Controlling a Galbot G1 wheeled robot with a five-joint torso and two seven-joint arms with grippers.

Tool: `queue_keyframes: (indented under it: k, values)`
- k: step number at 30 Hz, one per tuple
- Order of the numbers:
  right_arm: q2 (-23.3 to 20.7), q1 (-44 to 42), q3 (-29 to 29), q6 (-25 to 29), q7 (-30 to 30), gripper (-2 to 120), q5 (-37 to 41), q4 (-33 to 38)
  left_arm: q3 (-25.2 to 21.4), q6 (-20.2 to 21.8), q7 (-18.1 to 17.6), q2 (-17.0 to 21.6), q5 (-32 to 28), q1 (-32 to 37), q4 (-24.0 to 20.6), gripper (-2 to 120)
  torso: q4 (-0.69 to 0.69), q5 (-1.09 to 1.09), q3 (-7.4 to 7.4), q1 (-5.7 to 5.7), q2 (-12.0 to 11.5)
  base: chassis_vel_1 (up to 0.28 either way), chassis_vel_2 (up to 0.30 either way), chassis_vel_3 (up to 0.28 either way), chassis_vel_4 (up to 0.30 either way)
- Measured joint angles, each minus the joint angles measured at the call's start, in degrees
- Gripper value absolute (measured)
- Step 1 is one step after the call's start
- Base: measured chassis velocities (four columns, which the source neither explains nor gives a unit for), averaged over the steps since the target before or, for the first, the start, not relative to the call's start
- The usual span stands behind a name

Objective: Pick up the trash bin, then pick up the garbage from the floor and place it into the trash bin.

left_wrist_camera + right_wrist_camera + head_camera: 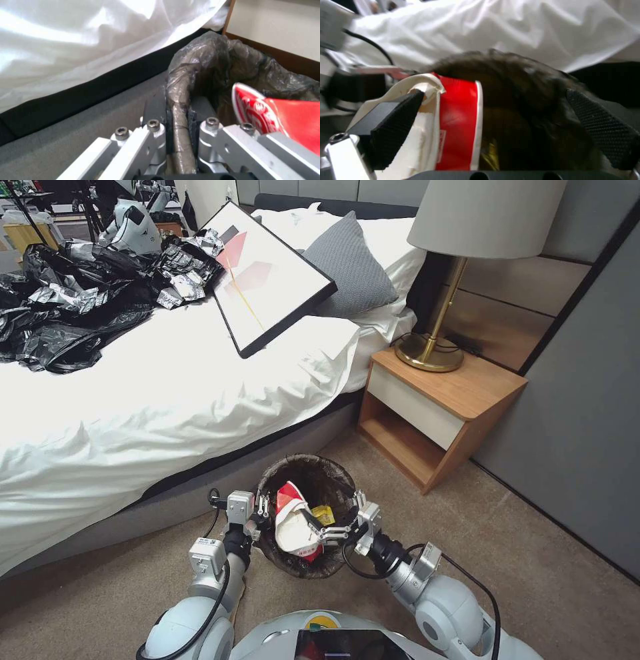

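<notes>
The trash bin [313, 465], a small round bucket lined with a dark brown bag, hangs just above the carpet beside the bed. My left gripper [261, 511] is shut on its rim, and the left wrist view shows the bagged rim [178, 100] pinched between the two fingers. Garbage lies inside: a crumpled red-and-white carton [291, 527] and a yellow wrapper [324, 515]. My right gripper [321, 528] hovers over the bin's mouth, open. In the right wrist view one finger [398, 117] touches the carton [458, 120], and the other finger [603, 132] stands well apart over the bag [520, 75].
The bed [167, 413] with white sheets runs along the left, its grey base close behind the bin. A wooden nightstand [460, 387] with a brass lamp [430, 350] stands to the right. On the bed lie black plastic sheets [67, 313], a framed picture [267, 280] and a grey pillow [350, 263]. Carpet [533, 553] is open at right.
</notes>
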Motion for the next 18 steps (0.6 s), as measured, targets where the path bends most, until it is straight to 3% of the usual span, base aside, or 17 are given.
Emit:
queue_keyframes:
  k: [18]
  values:
    - [-1.54,-2.16,3.80,0.80,1.36,100,-3.55,0.21,-1.20,0.62,-0.22,0.29,-1.38,-1.18,-0.34,7,0.00,0.00,0.00,0.00,0.00,0.000,0.000,0.000,0.000]
